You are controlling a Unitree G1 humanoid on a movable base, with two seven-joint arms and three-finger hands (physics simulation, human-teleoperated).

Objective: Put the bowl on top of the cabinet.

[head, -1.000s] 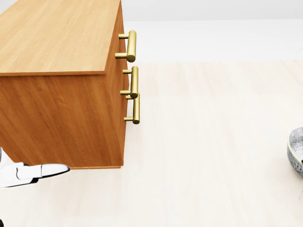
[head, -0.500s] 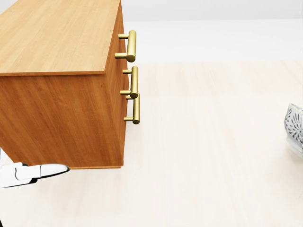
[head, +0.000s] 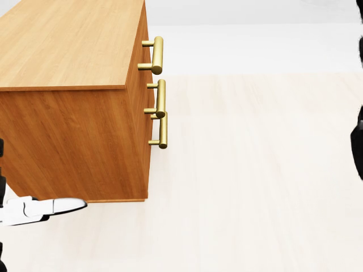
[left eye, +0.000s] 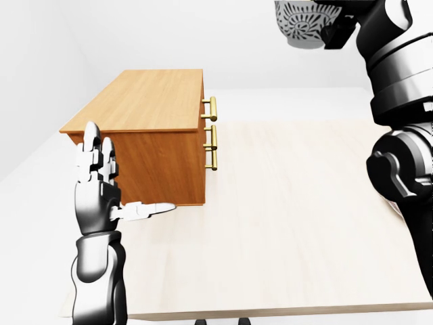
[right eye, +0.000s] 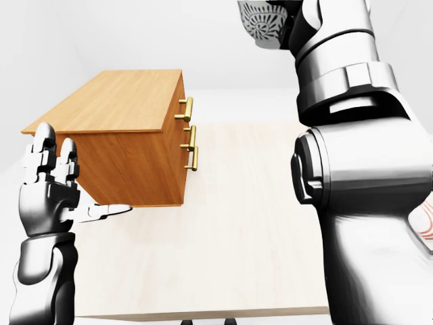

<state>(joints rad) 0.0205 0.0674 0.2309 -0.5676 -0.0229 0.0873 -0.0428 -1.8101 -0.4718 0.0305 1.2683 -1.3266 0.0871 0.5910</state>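
The patterned grey-and-white bowl [left eye: 304,23] hangs high at the top of the left-eye view, well above the table. My right hand [left eye: 333,28] is shut on its right side, with the arm raised. The wooden cabinet [left eye: 150,101] stands on the left of the table, its flat top bare, down and to the left of the bowl. My left hand [left eye: 103,181] is open and upright beside the cabinet's near lower corner, its thumb [head: 59,206] pointing right. It holds nothing.
Three gold handles [head: 160,90] stick out from the cabinet's right face. The pale wooden tabletop [left eye: 291,223] stretches right of the cabinet and ends near the view's bottom. My right arm [right eye: 352,169] fills the right-eye view's right side.
The bowl has risen out of the head view's right edge, where a dark piece of my right arm now shows. The left hand has barely shifted.
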